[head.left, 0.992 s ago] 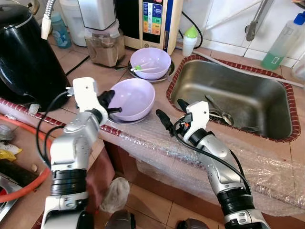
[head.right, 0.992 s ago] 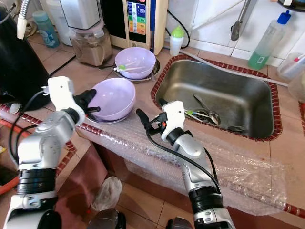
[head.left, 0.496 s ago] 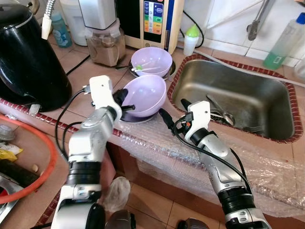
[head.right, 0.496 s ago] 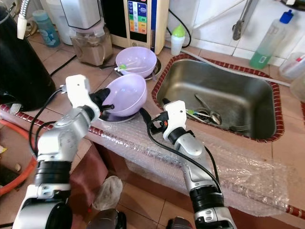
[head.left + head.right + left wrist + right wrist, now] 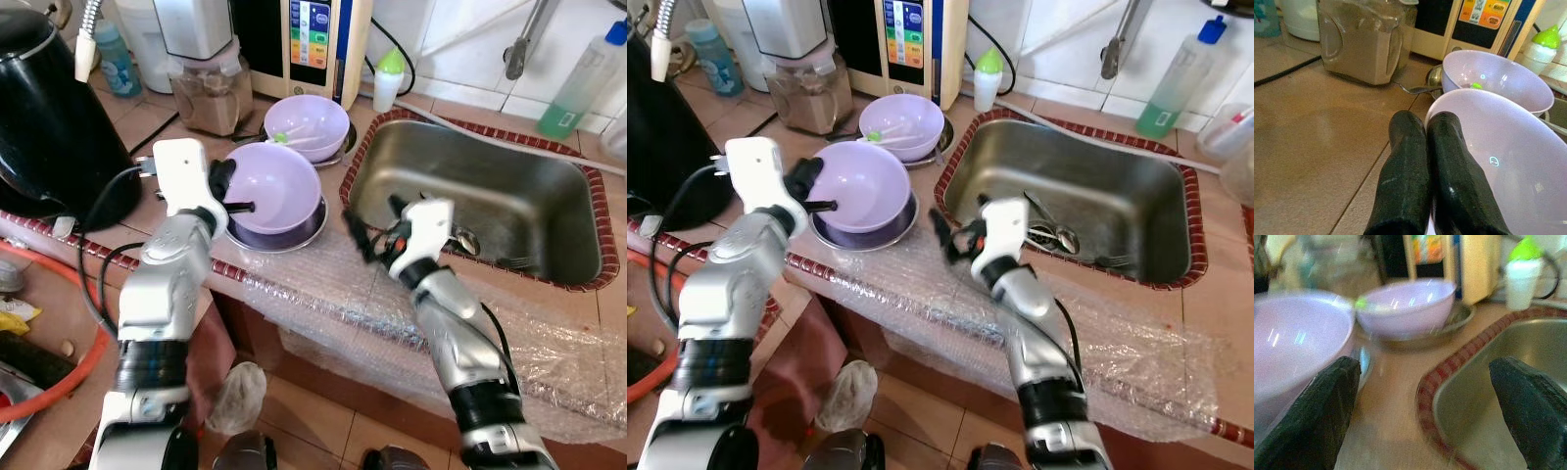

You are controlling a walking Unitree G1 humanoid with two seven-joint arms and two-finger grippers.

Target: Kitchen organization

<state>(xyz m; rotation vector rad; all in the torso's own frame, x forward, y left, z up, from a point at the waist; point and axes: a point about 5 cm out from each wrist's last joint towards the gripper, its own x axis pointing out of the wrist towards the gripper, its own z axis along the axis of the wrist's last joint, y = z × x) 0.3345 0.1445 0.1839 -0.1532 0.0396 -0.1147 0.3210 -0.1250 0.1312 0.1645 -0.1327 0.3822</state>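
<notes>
The left gripper (image 5: 238, 196) was clamped on the rim of the near bowl (image 5: 279, 188), and there it was, one black finger inside the lilac wall and one outside, pressed tight together in the left wrist view. That bowl sat lifted and tilted a little above a metal plate (image 5: 294, 232) on the brown tiled counter (image 5: 167, 132), near the counter's front edge. Just behind it stood the far bowl (image 5: 312, 127), also lilac, with a white utensil with a green tip (image 5: 283, 138) lying across it, and that one rested on its own metal dish. A spoon handle (image 5: 1418, 89) poked out beside the far bowl.

Over on the other side, the right gripper (image 5: 377, 223) hung with its fingers spread wide, holding nothing, above the strip of counter between the near bowl and the sink (image 5: 470, 176). The right wrist view was blurred, but both bowls and the sink's red tiled border could be made out between the two fingers. Spoons (image 5: 460, 240) lay in the bottom of the sink.

Bubble wrap (image 5: 323, 294) draped over the counter's front edge below both arms. At the back stood a blender jar (image 5: 208, 93) with brown contents, a panelled appliance (image 5: 315, 44), and a small green-capped bottle (image 5: 390, 80). A black kettle (image 5: 49, 117) loomed at the robot's far left.
</notes>
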